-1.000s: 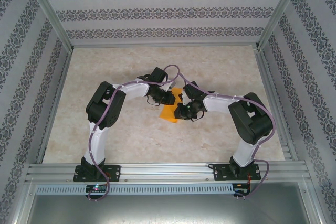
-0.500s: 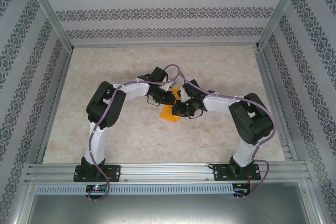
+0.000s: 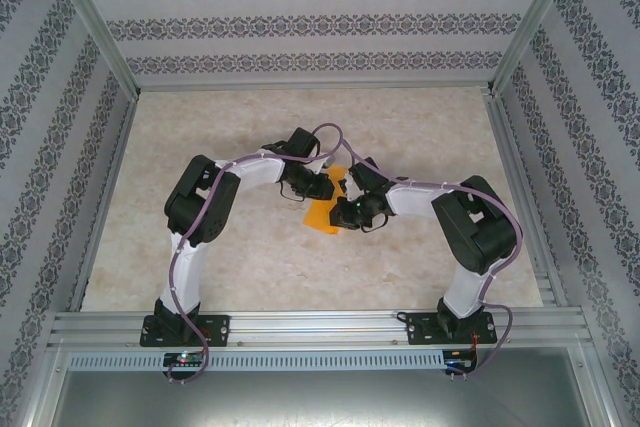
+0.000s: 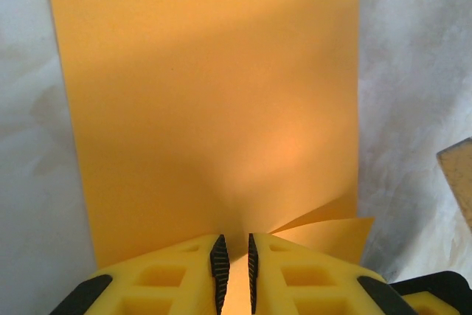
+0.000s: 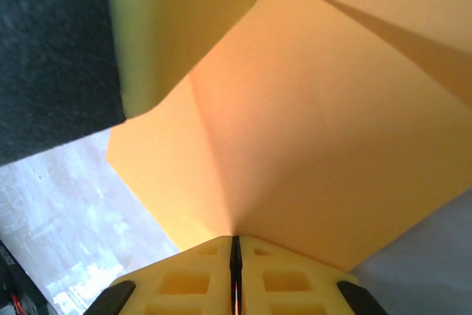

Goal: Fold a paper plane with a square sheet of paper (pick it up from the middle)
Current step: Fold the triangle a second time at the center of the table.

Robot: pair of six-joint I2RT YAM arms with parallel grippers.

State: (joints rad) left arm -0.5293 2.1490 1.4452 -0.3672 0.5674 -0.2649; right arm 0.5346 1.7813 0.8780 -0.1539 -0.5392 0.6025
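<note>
The square sheet of paper (image 4: 206, 94) was thin, matt and smooth, with one soft crease. On the left gripper (image 4: 234, 260) and right gripper (image 5: 236, 252) the jaws were matt yellow moulded plastic; the left's pads (image 4: 219, 274) were black and ribbed. The tabletop (image 3: 230, 257) was smooth, marble-patterned beige. The frame rail (image 3: 320, 325) was bare brushed metal.

In the top view we see the right gripper (image 3: 343, 213) wander and return. Half a second ago it had crept toward the upper left of the frame, and now it sits slightly lower and further right again, close to where it was a second ago. The right arm (image 3: 470, 232) followed, its forearm now lying a touch lower across the middle of the frame and its elbow edged left. The visible orange patch of the square sheet of paper (image 3: 320, 217) changed outline only slightly.
</note>
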